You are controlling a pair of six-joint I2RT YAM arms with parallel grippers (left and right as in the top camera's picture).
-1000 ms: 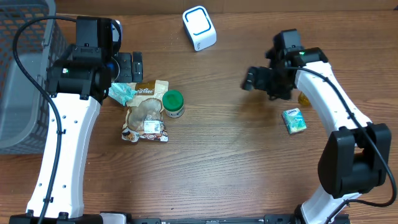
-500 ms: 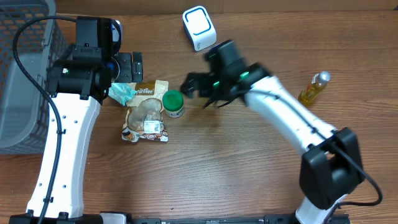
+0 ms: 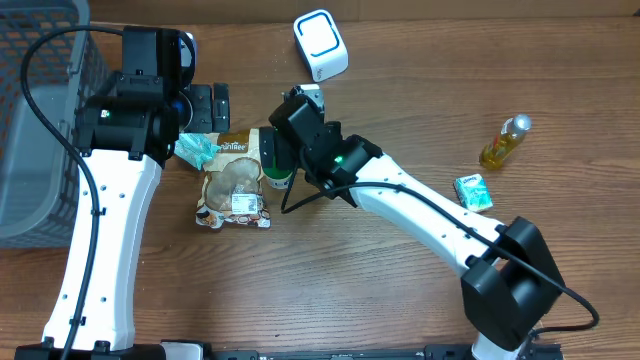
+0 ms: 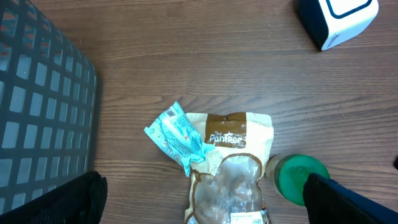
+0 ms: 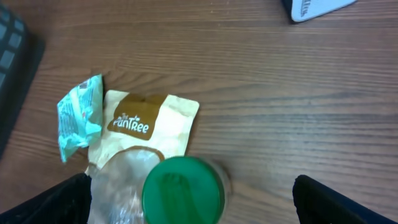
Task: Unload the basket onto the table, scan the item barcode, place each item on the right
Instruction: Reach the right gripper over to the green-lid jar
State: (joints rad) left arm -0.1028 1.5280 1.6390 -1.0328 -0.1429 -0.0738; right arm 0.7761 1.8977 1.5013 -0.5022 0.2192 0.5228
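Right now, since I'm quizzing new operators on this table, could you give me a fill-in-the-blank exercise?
The jar beside the snack pouch has a ___ lid.
The ___ pincer hangs open above that jar.
The grey basket stands to the robot's ___.
The white scanner shows a ___ outline on top.
Missing words: green, right, left, blue.

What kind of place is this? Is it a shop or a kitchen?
Most likely a pretend shop checkout set up on a wooden table. There is a white scanner box, a grey basket, and small groceries like a snack pouch and a green-lidded jar.
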